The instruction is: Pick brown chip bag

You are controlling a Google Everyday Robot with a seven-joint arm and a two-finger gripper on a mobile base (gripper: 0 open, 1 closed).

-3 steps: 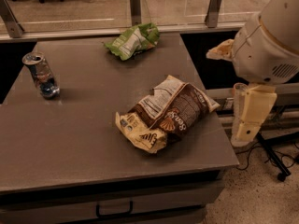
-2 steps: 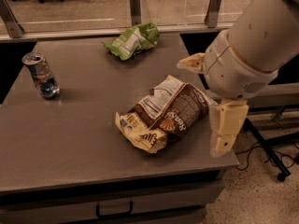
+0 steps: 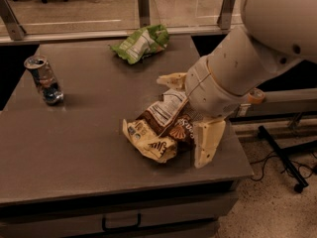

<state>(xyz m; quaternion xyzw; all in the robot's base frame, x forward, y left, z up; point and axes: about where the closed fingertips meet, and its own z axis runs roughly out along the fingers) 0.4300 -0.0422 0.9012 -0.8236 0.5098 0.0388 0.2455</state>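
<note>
Can (image 3: 43,79) stands on the left of the table (image 3: 89,148), the green bag (image 3: 141,42) lies at the far edge, and the brown bag (image 3: 158,128) lies crumpled near the middle, toward the front right. The gripper (image 3: 182,119) hangs at the right end of the brown bag with its fingers (image 3: 207,142) spread wide, one on each side, holding nothing yet. To do this well, I think it should go lower, keep the thick part between them, and squeeze slowly so the foil does not slip out.
</note>
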